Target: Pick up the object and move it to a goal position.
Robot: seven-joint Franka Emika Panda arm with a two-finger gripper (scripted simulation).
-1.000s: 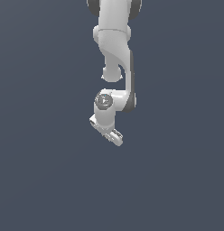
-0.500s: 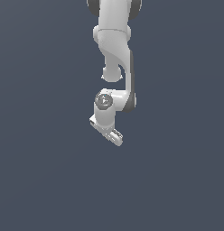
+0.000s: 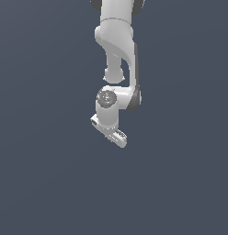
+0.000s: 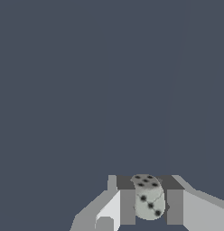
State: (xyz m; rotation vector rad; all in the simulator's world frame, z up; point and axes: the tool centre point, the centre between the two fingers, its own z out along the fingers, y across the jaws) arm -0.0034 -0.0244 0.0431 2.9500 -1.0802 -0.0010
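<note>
In the wrist view my gripper [image 4: 151, 213] is shut on the object [image 4: 148, 198], a small pale grey die with black pips and rounded corners. The die sits between the two dark finger pads [image 4: 127, 206], touching both. In the exterior view my gripper [image 3: 110, 132] hangs under the white arm near the middle of the picture, pointing down. The die is hidden there by the hand.
A plain dark grey-blue surface [image 3: 42, 174] fills both views. No other object, container or edge shows.
</note>
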